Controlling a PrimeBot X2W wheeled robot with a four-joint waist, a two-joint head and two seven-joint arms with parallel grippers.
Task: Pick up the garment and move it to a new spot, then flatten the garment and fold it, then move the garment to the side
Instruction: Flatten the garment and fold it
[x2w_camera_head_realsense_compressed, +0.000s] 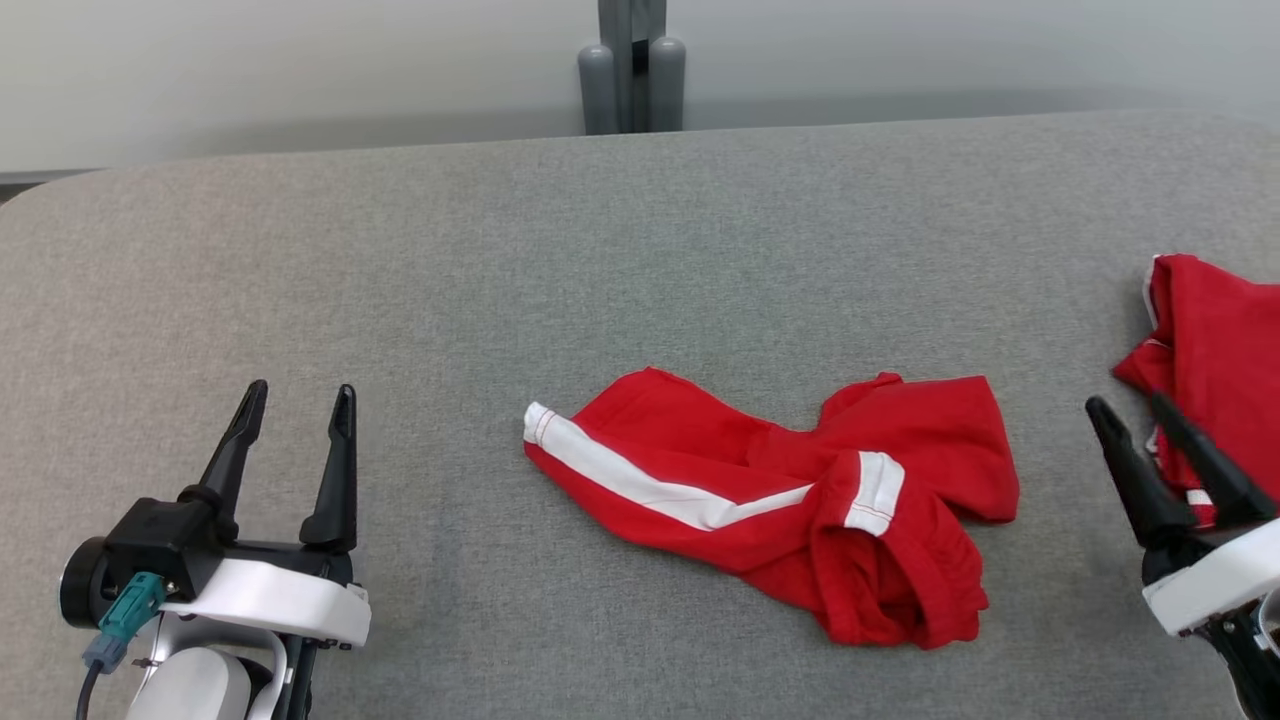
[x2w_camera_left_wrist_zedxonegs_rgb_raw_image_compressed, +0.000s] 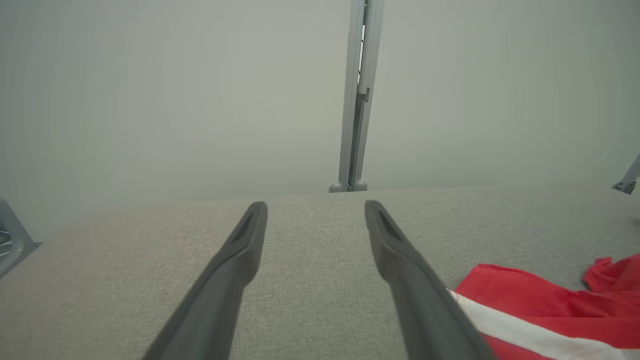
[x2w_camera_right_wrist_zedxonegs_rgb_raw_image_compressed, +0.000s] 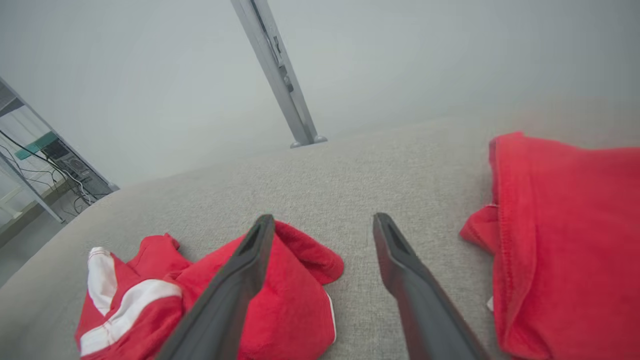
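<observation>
**Crumpled garment loose on the table, both grippers empty**

The grey post (x2w_camera_head_realsense_compressed: 632, 70) at the far edge of the table (x2w_camera_head_realsense_compressed: 500, 250) serves as the mark for places.

Well to the left of the post and on its near side, the left gripper (x2w_camera_head_realsense_compressed: 300, 390) hovers over bare cloth. Its two fingers are spread wide with nothing between them.

On the near side of the post and a little to its right lies the garment (x2w_camera_head_realsense_compressed: 780, 500), red with a white stripe (x2w_camera_head_realsense_compressed: 650, 487). It is not flat. One leg runs out straight toward the left, and the right part is bunched and folded over itself. Neither gripper touches it.

Far to the right of the post, on its near side, the right gripper (x2w_camera_head_realsense_compressed: 1128, 402) also stands open and empty. In the right wrist view its left finger passes over the garment's edge without pinching it.

Beyond it, farthest right of the post, a second red garment (x2w_camera_head_realsense_compressed: 1215, 340) lies at the table's edge.

My reading is that the work stands between steps. The garment lies free near the middle, and whether this is its starting place or its new spot cannot be told. If it is the new spot, flattening is next. That calls for each gripper to come down on an outer edge, the left on the striped leg end and the right on the bunched part. They would pinch only the top layer and draw apart until the folds open.
</observation>
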